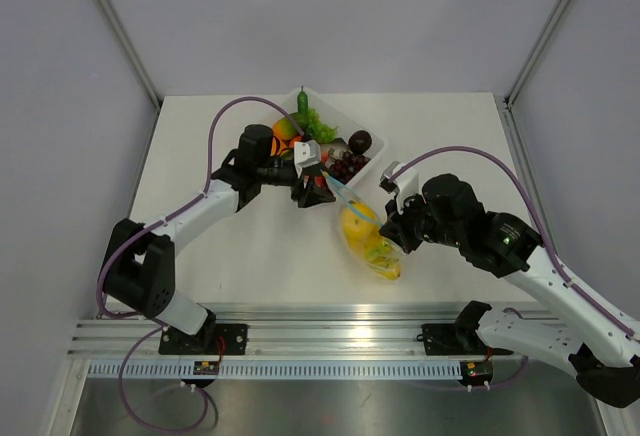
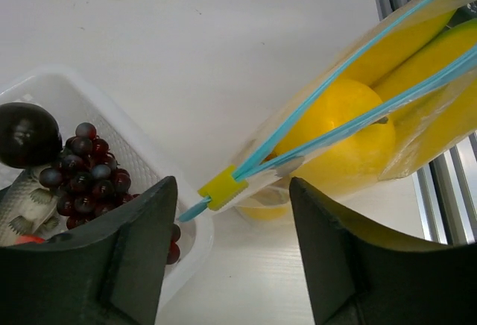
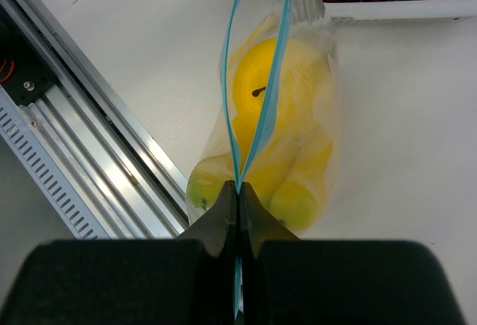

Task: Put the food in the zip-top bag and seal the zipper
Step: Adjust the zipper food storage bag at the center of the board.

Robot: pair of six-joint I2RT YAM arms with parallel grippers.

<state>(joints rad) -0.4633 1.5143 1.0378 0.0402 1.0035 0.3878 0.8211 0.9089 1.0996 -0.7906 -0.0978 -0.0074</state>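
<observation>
1. Nearest to us, the aluminium rail (image 1: pixel 330 341) is running along the near edge of the table (image 1: pixel 250 256), carrying both arm bases.
2. Just past the rail, our right gripper (image 3: pixel 238 191) is pinching the near end of the zipper (image 3: pixel 276 64). Its jaws are pressing flat together on the blue strip, with no gap showing between them.
3. The zip-top bag (image 1: pixel 372 246) is sitting on the table right of centre. It is slanting from the right gripper up toward the tray.
4. The food (image 2: pixel 343 139) is sitting inside the bag. We are seeing a round yellow piece at the far end of the pouch. Longer yellow and yellow-green pieces are lying behind it, toward the rail.
5. The zipper's two blue tracks are meeting at the right gripper and bowing apart over the fruit. They are coming together again at a small yellow slider (image 2: pixel 222 188) on the far end.
6. Our left gripper (image 2: pixel 232 187) is hovering at that far end with its jaws standing wide. Its fingers (image 2: pixel 335 250) are flanking the slider, one on each side, and neither is touching it.
7. Farthest from us, the white tray (image 2: pixel 52 79) is sitting just beside the bag's far end. It is holding dark red grapes (image 2: pixel 86 176), a dark round fruit (image 2: pixel 26 135) and a grey fish (image 2: pixel 19 209). Orange and green pieces are lying at its far side.
</observation>
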